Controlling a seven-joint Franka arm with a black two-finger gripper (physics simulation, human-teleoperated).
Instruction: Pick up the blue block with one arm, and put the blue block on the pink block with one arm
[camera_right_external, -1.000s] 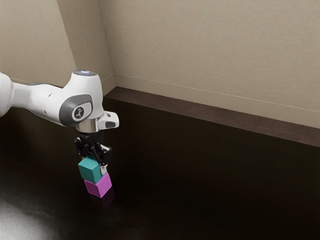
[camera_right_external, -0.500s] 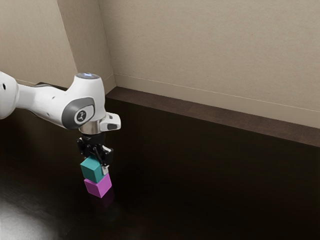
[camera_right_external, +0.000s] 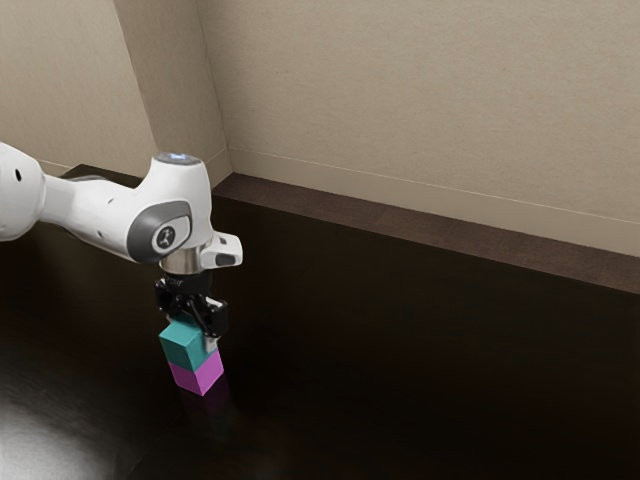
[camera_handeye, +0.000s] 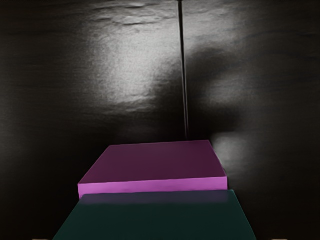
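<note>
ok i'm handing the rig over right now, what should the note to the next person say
Gripper: shut on the blue block, gripping it from above.
Blocks: the blue block is on top of the pink block on the dark table. It appears to touch it and looks slightly off-centre.
Done: the pick-up and the carry onto the pink block.
Left: open the fingers, lift clear, and check that the stack stands.
</note>
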